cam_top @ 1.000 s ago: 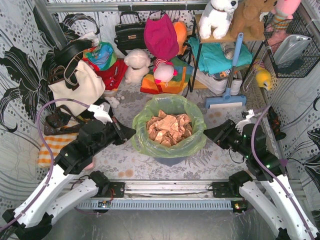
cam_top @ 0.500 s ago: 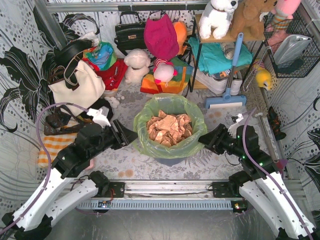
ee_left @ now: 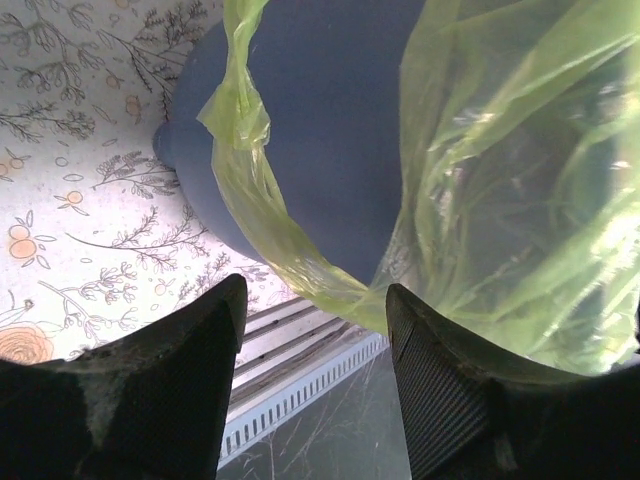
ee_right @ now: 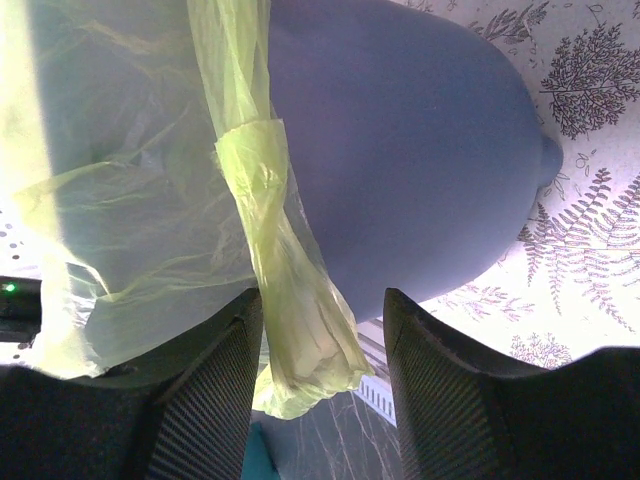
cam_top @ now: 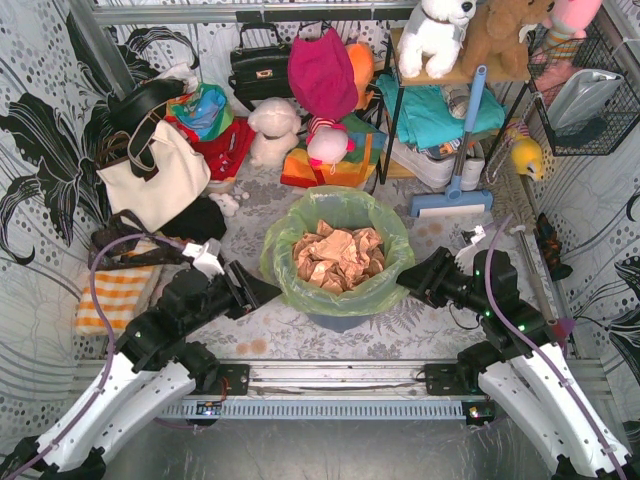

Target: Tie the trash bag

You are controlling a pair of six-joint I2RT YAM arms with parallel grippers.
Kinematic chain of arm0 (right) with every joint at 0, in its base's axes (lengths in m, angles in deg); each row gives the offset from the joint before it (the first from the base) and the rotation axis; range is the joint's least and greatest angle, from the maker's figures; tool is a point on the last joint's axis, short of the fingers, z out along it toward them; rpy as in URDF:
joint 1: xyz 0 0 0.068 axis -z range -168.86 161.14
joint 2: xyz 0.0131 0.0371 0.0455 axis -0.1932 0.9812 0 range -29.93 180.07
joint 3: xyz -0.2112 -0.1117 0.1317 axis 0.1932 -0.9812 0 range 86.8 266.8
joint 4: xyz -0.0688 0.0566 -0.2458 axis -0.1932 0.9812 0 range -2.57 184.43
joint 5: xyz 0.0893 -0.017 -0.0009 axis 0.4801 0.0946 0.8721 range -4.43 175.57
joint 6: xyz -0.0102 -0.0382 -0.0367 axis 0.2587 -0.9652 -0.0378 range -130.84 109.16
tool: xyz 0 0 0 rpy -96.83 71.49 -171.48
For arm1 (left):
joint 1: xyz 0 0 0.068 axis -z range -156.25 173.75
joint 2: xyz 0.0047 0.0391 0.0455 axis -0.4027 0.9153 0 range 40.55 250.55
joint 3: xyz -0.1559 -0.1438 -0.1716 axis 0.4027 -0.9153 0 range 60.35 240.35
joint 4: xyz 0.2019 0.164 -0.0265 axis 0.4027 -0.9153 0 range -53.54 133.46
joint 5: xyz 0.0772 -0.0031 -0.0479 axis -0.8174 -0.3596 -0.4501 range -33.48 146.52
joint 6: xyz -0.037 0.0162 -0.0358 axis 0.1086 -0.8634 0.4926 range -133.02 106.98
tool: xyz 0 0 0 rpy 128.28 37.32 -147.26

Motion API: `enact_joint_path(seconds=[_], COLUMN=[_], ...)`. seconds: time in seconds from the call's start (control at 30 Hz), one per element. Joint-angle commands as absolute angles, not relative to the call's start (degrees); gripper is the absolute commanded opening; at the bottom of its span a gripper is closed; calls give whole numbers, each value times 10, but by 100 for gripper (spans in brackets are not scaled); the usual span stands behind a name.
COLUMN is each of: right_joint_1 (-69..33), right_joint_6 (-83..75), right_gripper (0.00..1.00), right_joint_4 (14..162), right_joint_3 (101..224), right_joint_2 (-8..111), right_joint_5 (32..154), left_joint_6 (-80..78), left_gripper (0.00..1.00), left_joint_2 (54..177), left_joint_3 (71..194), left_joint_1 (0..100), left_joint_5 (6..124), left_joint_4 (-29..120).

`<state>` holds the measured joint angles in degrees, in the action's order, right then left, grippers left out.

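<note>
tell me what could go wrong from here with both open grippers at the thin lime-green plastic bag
The right gripper is open around a twisted strip of the thin lime-green plastic trash bag; closing may pinch only its edge and slip. The left gripper sits close to the blue-grey round plastic bin; a pull might tip it, spilling the crumpled tan paper.

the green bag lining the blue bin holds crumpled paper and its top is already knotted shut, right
No, it is not knotted: the top external view shows the trash bag wide open, folded over the blue bin, crumpled paper exposed.
</note>
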<state>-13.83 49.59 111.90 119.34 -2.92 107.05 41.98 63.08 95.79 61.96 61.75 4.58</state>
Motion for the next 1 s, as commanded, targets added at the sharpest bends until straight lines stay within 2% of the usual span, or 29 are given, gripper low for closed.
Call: enact_joint_path(seconds=[0.0,0.2,0.47,0.6,0.7,0.8,0.97], right_joint_1=[-140,-140,-140,-140,-140,-140,-140], right_joint_6=[499,499,505,505,504,495,483], right_gripper=[51,51,48,31,14,0,0], right_joint_4=[1101,1099,1094,1095,1101,1125,1187], right_joint_3=[1185,1183,1176,1177,1180,1192,1234], right_joint_2=[-26,-23,-22,-23,-24,-28,-35], right_joint_5=[1084,1083,1084,1088,1094,1095,1077], left_joint_6=[441,455,486,484,482,467,428], left_gripper=[67,74,63,50,21,2,0], left_joint_2=[635,631,641,650,654,655,642], left_joint_3=[927,903,842,840,848,873,943], left_joint_1=[621,621,622,622,621,621,621], left_joint_5=[645,616,628,631,638,648,652], left_joint_4=[131,153,253,257,244,205,106])
